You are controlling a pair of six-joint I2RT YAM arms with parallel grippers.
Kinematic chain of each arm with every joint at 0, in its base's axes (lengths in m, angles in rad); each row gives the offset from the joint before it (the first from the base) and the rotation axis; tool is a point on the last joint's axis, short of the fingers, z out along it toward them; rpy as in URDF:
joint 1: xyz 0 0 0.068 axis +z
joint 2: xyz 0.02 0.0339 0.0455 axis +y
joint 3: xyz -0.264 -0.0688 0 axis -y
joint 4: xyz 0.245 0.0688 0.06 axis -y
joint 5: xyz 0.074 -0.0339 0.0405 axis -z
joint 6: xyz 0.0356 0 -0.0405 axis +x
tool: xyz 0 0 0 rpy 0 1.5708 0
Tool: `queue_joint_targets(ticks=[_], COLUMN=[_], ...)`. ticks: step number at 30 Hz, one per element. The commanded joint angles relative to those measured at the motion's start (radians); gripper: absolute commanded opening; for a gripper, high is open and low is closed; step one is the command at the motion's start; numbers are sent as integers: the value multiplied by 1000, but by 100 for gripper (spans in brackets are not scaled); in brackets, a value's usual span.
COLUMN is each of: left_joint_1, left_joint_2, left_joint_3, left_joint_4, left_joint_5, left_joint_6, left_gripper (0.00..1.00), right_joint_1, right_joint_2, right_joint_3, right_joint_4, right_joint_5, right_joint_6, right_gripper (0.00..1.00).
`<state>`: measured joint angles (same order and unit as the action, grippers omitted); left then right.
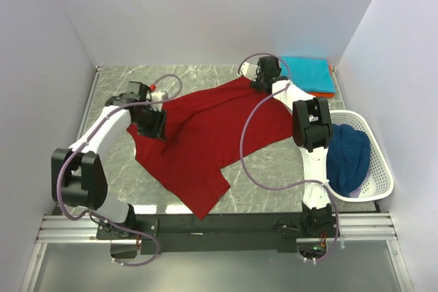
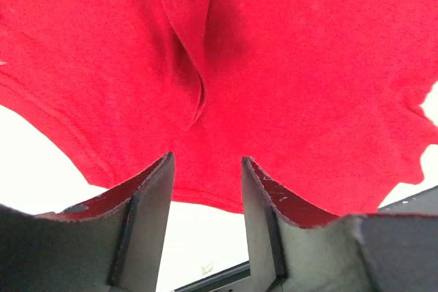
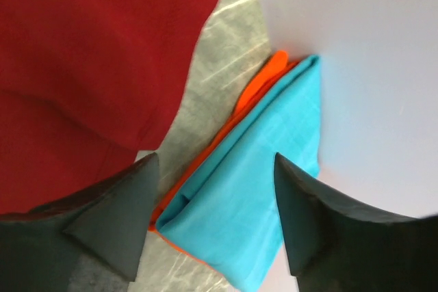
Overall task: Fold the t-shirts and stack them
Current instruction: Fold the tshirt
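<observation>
A dark red t-shirt (image 1: 205, 138) lies spread and wrinkled across the middle of the table. My left gripper (image 1: 154, 126) is at its left edge. In the left wrist view the gripper (image 2: 205, 158) is open, with the red cloth (image 2: 287, 66) just past the fingertips and nothing between the jaws. My right gripper (image 1: 262, 81) is at the shirt's far right corner, open and empty. In the right wrist view it (image 3: 215, 158) hangs over a folded teal t-shirt (image 3: 260, 189) stacked on a folded orange t-shirt (image 3: 263, 76). A navy t-shirt (image 1: 348, 155) lies bunched in the basket.
The teal and orange stack (image 1: 308, 73) sits at the back right corner against the wall. The white mesh basket (image 1: 380, 169) stands at the right edge. White walls close in the back and both sides. Purple cables loop from both arms over the shirt.
</observation>
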<state>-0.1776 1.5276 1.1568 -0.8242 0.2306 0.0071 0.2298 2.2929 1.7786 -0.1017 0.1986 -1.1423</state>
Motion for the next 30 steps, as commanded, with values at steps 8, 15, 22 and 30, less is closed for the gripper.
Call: queue_joint_targets(ticks=[8,15,22,30], left_joint_1=[254,279,328,401], left_joint_2=[117,271,413,626], left_joint_3=[40,73,130,406], left_joint_4=[34,85,105,62], left_joint_5=[147,128,47,-108], left_joint_6=[15,1,-39,48], left_gripper=[28,14,2,1], right_joint_1=[6,13,20,144], right_joint_2=[-125,-110,-102,-168], right_joint_3=[123,87,-37,-251], right_joint_4=[-459,-713,-770,-819], right_joint_5=[-79,-120,-108,-191], right_joint_6=[170,269,314,397], right_gripper=[68,46,30,29])
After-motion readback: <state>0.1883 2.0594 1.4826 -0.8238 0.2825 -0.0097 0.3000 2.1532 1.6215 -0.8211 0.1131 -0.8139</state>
